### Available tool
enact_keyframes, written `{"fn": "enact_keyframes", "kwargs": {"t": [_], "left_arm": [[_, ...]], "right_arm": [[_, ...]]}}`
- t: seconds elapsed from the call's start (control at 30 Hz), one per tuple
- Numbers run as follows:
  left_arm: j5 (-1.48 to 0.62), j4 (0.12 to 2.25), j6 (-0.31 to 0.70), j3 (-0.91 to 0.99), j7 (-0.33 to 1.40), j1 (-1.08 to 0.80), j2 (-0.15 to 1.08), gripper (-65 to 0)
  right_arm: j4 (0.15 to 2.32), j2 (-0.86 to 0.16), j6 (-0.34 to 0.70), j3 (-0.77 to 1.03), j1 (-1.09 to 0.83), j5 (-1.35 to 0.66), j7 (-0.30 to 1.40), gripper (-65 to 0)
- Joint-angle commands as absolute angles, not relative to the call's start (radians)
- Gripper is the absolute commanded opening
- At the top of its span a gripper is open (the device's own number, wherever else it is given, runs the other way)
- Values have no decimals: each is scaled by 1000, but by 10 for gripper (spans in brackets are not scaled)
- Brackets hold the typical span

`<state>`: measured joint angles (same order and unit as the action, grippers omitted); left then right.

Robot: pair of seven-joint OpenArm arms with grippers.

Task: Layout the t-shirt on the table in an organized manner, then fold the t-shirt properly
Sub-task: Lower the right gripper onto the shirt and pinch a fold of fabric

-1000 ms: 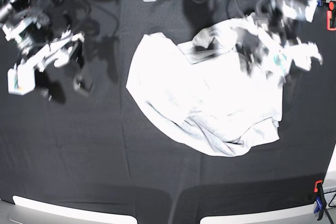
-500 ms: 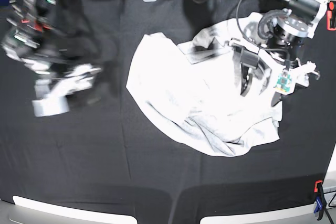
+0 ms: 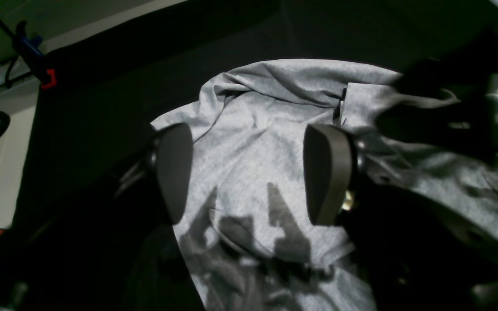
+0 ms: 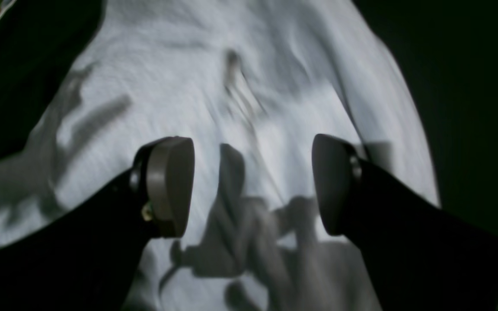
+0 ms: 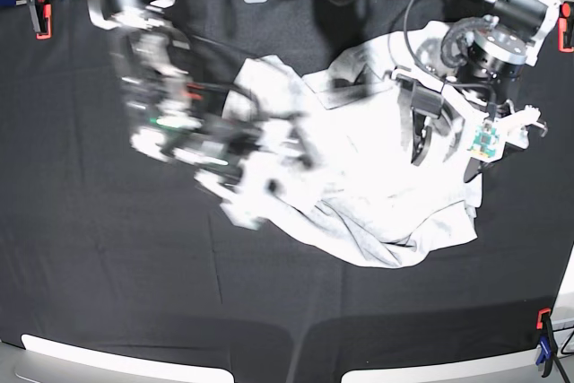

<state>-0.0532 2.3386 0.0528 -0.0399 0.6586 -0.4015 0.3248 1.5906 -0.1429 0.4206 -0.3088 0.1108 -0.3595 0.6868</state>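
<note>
Now the light heather-grey short-sleeved cotton t-shirt [image 5: 359, 177] lies in a rumpled heap right of the middle of the black cloth-covered worktop [image 5: 108, 293], one edge rolled under, folds bunched along its near side, nothing yet spread flat. What has just changed is the right arm: a moment ago it hung well off to the shirt's left over bare black cloth, and now it has swung in, smeared with motion, so that the right end effector [image 4: 253, 185] hangs over the shirt's left part, jaws spread wide with only grey fabric and shadows showing between the pads. The left end effector [image 3: 249, 172] has barely shifted from where it was half a second back; it sits above the shirt's right side, only part open and empty. I'd judge that both arms are now placed to take hold of the cloth, so the spreading-out step is about to start; no fold has begun.
</note>
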Motion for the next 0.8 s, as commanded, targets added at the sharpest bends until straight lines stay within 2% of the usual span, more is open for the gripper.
{"fn": "enact_keyframes", "kwargs": {"t": [0.0,0.17,0.37,0.53,0.77], "left_arm": [[-54,2356,48,-38,632,-399,330,-281],[-54,2356,48,-38,633,-399,330,-281],[-54,2356,48,-38,633,-399,330,-281],[-54,2356,47,-38,637,-400,330,-281],[-54,2356,48,-38,637,-399,330,-281]], "right_arm": [[1608,-114,368,-312,142,-327,650,-235],[1604,21,179,-314,152,-105,584,-236],[1471,121,175,-314,175,54,575,-237],[1275,119,175,-314,260,54,598,-237],[1250,113,175,-315,274,101,706,-237]]}}
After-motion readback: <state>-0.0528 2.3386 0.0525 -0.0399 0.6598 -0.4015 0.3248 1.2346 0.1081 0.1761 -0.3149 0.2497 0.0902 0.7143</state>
